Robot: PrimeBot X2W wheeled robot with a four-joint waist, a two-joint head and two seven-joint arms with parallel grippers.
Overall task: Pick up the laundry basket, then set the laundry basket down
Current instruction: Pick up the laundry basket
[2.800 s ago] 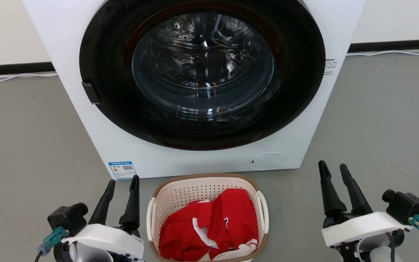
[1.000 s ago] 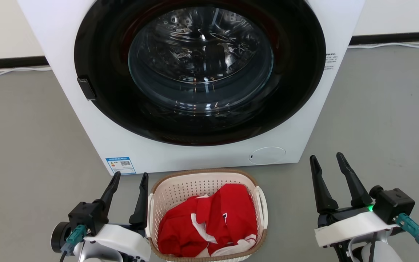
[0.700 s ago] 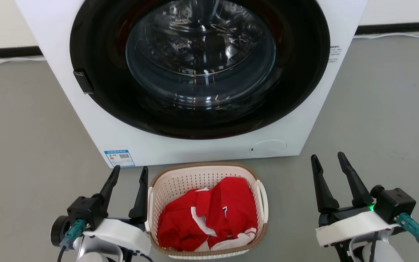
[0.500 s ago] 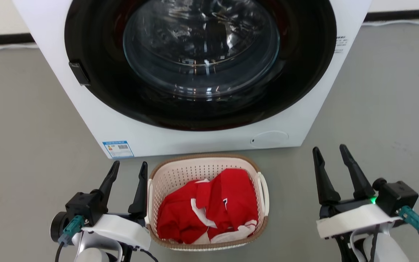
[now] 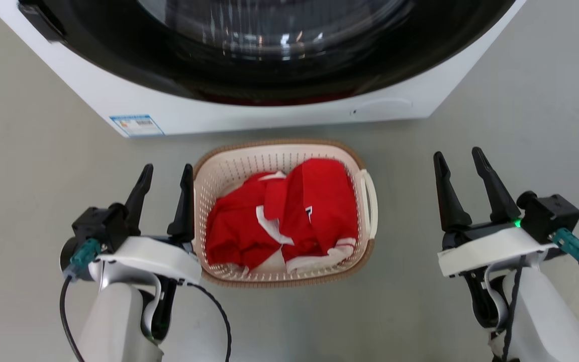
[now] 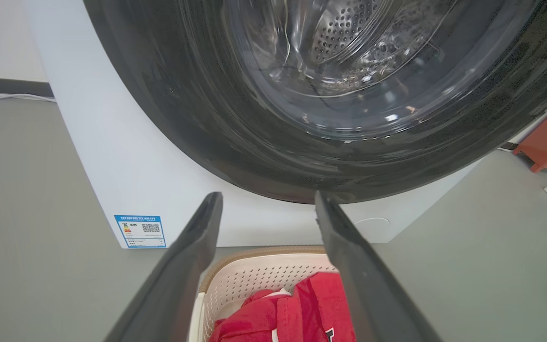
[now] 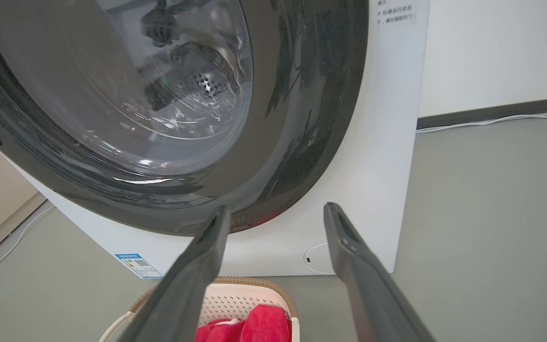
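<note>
Two grippers flank the laundry basket (image 5: 231,168), which stands on the grey floor (image 5: 33,166) at the centre of the head view, just below the washer (image 5: 269,108) at the top of the frame.

The left gripper (image 5: 167,168), at lower left, has its fingers spread apart and holds nothing. Its inner finger (image 5: 185,201) lies along the basket's left rim; contact cannot be confirmed. The right gripper (image 5: 457,154), at lower right, is likewise spread and empty, well apart from the basket's right side.

Handling, as judged:
- Weight: probably light. The basket is thin perforated plastic and holds only a red garment (image 5: 289,216).
- Stiffness: the walls may flex under a one-sided pull, so lift from both sides at once.
- Surface: smooth plastic, likely slippery against the dark fingers.
- Load: the soft cloth can shift if the basket tilts.

Grip points: the white loop handle (image 5: 372,201) shows at the right edge. The opposite handle is hidden behind the left gripper's finger. Hook or pinch each handle and raise the basket level.
</note>
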